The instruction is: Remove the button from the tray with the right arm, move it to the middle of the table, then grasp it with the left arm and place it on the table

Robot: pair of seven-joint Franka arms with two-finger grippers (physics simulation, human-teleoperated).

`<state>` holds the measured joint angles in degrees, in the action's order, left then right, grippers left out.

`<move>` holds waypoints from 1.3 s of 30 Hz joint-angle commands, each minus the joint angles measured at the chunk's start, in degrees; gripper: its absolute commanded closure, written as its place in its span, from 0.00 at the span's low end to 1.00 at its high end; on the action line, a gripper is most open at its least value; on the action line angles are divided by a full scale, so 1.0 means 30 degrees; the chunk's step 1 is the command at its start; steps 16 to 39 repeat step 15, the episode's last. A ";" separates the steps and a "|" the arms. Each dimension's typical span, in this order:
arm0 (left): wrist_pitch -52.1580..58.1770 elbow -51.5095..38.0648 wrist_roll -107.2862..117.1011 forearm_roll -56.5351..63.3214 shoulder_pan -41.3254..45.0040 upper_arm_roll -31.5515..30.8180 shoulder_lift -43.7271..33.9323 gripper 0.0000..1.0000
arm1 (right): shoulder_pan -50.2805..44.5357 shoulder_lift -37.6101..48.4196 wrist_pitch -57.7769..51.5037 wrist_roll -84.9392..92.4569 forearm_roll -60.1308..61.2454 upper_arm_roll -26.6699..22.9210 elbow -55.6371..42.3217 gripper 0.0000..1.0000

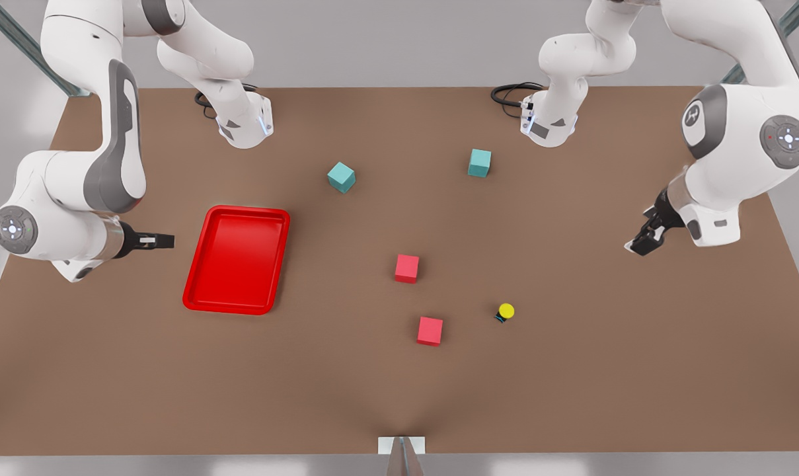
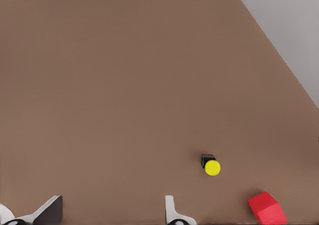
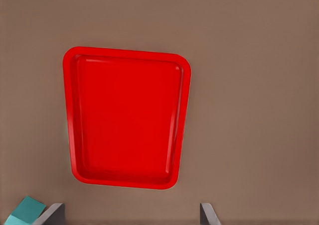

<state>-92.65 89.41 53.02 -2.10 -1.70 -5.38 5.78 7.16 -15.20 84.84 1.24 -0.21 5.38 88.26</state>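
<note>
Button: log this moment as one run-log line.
button: on table, free | tray: empty | left hand: open, above table | right hand: open, beside tray

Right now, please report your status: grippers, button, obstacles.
Left gripper open, right gripper open, both empty. Button on table, outside tray. Red cube beside the button, apart.

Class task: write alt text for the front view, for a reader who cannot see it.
A small yellow-capped button sits on the brown table, outside the empty red tray on the front view's left. Between them lie two red cubes, with two teal cubes farther back. The left gripper and right gripper hang open at either side.
</note>
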 commanded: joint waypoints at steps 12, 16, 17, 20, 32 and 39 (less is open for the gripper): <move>0.0179 -0.2059 -1.7029 -0.0090 0.0829 0.0007 0.2204 0.00 | -0.0071 -0.0031 0.0079 -0.0034 -0.0019 -0.0007 -0.0034 0.00; 0.0208 -0.2059 -1.7029 -0.0090 0.0830 0.0007 0.2204 0.00 | -0.0071 -0.0031 0.0109 -0.0034 -0.0019 -0.0007 -0.0005 0.00; 0.0208 -0.2059 -1.7029 -0.0090 0.0830 0.0007 0.2204 0.00 | -0.0071 -0.0031 0.0109 -0.0034 -0.0019 -0.0007 -0.0005 0.00; 0.0208 -0.2059 -1.7029 -0.0090 0.0830 0.0007 0.2204 0.00 | -0.0071 -0.0031 0.0109 -0.0034 -0.0019 -0.0007 -0.0005 0.00; 0.0208 -0.2059 -1.7029 -0.0090 0.0830 0.0007 0.2204 0.00 | -0.0071 -0.0031 0.0109 -0.0034 -0.0019 -0.0007 -0.0005 0.00; 0.0208 -0.2059 -1.7029 -0.0090 0.0830 0.0007 0.2204 0.00 | -0.0071 -0.0031 0.0109 -0.0034 -0.0019 -0.0007 -0.0005 0.00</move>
